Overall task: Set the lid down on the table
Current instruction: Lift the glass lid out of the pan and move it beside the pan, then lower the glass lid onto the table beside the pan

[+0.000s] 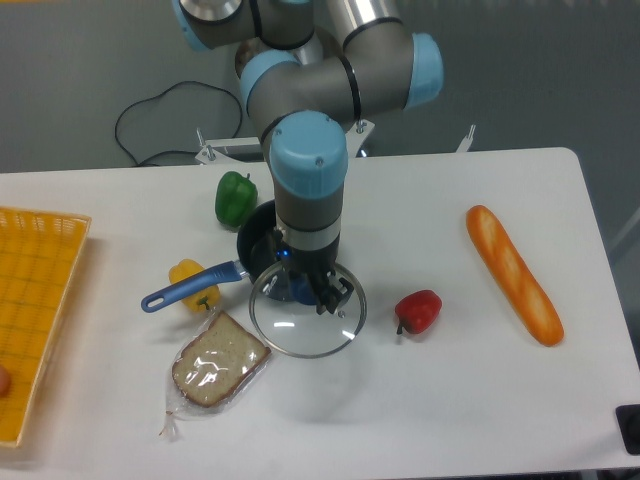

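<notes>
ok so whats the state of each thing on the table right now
lid: off the saucepan, held by the gripper, tilted
gripper: shut on the lid's knob
saucepan: uncovered, upright, partly hidden by the arm
bread slice: flat, wrapped in plastic
baguette: lying flat
red pepper: on its side
green pepper: on its side

Lid [305,325]: clear glass, glossy with light reflections, thin bright metal rim. Gripper [310,292] above it: dark matt fingers; arm shells grey satin metal with glossy light-blue plastic caps. Saucepan [262,240] behind gripper: dark, smooth; handle glossy blue plastic. Table [420,400]: white, smooth, faint sheen. Bread slice [218,361] to gripper's front-left: crinkled clear plastic wrap.
</notes>
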Robot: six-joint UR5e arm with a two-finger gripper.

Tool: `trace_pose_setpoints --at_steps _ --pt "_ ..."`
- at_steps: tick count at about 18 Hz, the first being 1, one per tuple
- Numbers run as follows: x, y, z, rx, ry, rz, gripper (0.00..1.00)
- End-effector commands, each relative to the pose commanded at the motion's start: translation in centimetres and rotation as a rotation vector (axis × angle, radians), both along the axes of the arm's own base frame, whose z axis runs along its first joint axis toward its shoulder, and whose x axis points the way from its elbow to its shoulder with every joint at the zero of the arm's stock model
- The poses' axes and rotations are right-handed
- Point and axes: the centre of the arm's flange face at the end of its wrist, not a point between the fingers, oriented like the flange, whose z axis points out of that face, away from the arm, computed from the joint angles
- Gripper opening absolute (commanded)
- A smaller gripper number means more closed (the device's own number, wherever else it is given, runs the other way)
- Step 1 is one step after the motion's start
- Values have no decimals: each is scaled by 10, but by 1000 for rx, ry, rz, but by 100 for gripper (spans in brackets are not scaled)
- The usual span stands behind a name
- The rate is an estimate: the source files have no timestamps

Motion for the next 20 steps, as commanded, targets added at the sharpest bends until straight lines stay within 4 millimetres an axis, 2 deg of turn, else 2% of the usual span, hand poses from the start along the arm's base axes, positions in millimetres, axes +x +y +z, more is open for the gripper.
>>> trace_pose_setpoints --at_steps 3,20 --pt "-12 -6 -2 18 -25 54 57" --pt "-32 14 -51 23 -45 55 57"
